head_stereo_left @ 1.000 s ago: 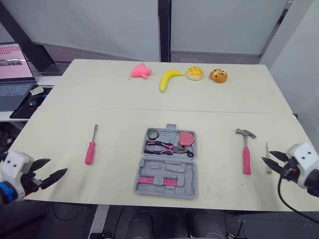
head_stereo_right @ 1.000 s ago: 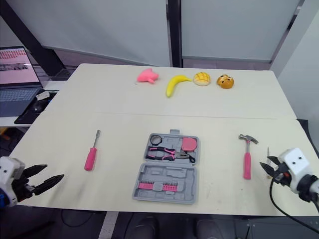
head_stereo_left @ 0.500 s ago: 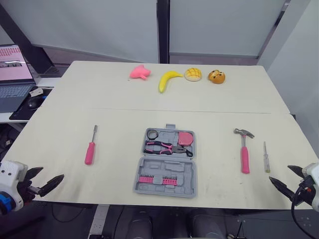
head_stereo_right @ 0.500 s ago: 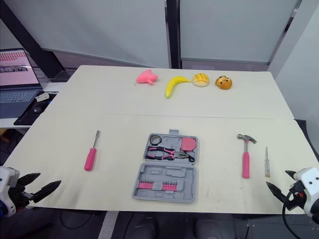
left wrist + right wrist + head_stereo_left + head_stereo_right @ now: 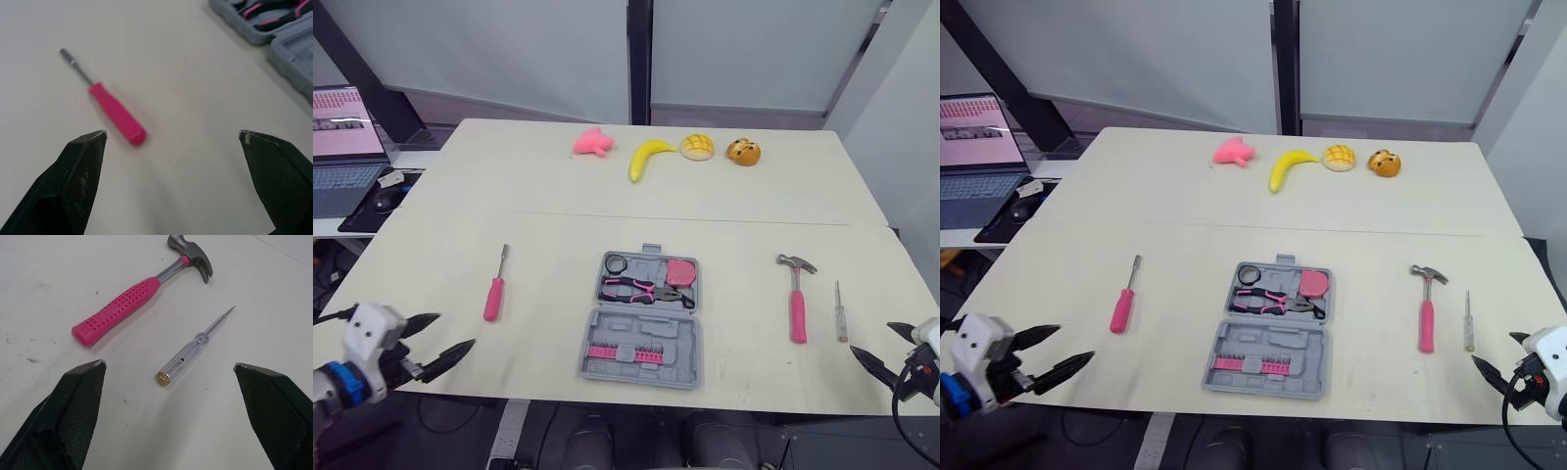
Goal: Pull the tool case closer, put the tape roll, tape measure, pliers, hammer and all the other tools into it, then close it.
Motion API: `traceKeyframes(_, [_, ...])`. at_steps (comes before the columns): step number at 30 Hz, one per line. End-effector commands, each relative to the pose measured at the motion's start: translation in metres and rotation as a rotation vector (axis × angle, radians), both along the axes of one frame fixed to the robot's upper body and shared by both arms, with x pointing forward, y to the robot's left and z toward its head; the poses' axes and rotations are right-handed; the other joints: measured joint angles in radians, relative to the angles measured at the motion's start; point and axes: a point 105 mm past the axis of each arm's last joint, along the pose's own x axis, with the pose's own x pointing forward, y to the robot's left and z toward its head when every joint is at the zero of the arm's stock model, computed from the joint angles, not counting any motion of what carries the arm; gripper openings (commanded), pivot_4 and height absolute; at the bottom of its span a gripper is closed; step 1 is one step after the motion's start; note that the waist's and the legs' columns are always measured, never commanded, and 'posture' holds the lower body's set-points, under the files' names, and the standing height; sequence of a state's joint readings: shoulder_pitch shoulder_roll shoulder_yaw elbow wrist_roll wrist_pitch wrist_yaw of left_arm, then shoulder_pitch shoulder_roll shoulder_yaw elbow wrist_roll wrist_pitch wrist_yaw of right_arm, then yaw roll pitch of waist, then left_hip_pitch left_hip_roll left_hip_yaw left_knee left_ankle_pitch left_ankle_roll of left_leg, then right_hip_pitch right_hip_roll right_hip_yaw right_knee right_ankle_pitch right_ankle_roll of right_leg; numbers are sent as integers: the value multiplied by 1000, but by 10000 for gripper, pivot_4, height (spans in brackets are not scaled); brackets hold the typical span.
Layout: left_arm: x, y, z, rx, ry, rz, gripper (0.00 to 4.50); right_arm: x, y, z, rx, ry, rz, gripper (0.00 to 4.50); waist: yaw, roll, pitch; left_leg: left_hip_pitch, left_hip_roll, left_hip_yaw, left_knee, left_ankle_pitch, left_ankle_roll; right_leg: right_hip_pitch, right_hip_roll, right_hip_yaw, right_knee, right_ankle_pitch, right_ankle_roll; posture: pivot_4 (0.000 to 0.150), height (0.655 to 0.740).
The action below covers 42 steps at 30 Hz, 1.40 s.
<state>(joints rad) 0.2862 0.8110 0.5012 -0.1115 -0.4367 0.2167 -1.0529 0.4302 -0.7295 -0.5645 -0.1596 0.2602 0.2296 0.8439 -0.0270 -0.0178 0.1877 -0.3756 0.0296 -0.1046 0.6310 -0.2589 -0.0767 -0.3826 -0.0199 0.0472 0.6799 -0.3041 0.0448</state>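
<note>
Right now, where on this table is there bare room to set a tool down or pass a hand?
Bare: between the pink screwdriver and the tool case; between the case and the hammer; the wide band beyond the case, up to the banana. Crowded: hammer and clear tester lie close together.

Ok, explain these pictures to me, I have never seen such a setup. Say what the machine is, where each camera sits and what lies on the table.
It is a humanoid robot; each arm ends in a two-fingered gripper. The two wide pictures come from its head, the close-ups from its wrists. The left gripper and right gripper are open and hold nothing. On the table lie an open tool case with pliers inside, a pink screwdriver, a hammer, a clear tester and a banana at the far edge.
</note>
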Motion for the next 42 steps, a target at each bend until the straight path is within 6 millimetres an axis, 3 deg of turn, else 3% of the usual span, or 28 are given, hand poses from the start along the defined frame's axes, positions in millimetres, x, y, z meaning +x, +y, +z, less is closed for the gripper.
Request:
traceKeyframes(1, [4, -51, 25, -33, -78, -249, 45000, 4, 3, 11, -7, -48, 7, 44587, -2, 0, 0, 0, 0, 0, 0, 0, 0, 0, 0, 0, 0, 0, 0, 1500, 7400])
traceKeyframes(8, [-1, -115, 47, -82, -142, -625, 45000, 14, 6, 17, 43, -88, -75, 44587, -7, 1, 0, 1, 0, 1, -1, 0, 0, 0, 0, 1, 0, 1, -2, 1500, 7400])
traceKeyframes(12, [1, -134, 57, -93, -169, -735, 45000, 29, 12, 14, 81, -57, -140, 44587, -8, 1, -1, 1, 0, 2, 0, 0, 0, 1, 1, 3, 0, 1, -2, 1500, 7400])
traceKeyframes(15, [4, -146, 65, -112, -192, -795, 45000, 50, 14, 8, 91, -52, -223, 44587, -7, 2, -1, 3, 0, 2, 0, 0, 0, 2, 1, 3, 0, 1, -1, 1500, 7400])
traceKeyframes(23, [4, -162, 72, -123, -207, -878, 45000, 91, 6, -12, 102, -2, -414, 44587, -6, 2, -1, 2, 0, 2, 0, 0, 0, 1, 1, 3, 0, 2, -2, 1500, 7400])
traceKeyframes(32, [0, -169, 67, -118, -204, -901, 45000, 95, -6, -33, 140, 82, -565, 44587, -6, 2, -1, -3, 0, 1, 0, 0, 0, -4, 1, 2, 1, 2, -2, 1500, 7400])
traceKeyframes(35, [0, -169, 67, -119, -203, -901, 45000, 91, -7, -38, 158, 103, -585, 38490, -6, 2, -1, -3, 0, 1, 0, 0, 0, -3, 1, 2, 1, 2, -2, 1500, 7400])
traceKeyframes(40, [0, -170, 67, -118, -205, -908, 45000, 86, -1, -46, 219, 129, -604, 23374, -5, 2, -1, -3, 0, 1, 1, 0, 0, -3, 1, 1, 1, 2, -2, 1500, 7400])
traceKeyframes(42, [2, -171, 67, -118, -214, -907, 45000, 86, -1, -47, 225, 125, -611, 19823, -5, 2, -1, -3, 0, 0, 1, 0, 0, -3, 1, 1, 1, 2, -2, 1500, 7400])
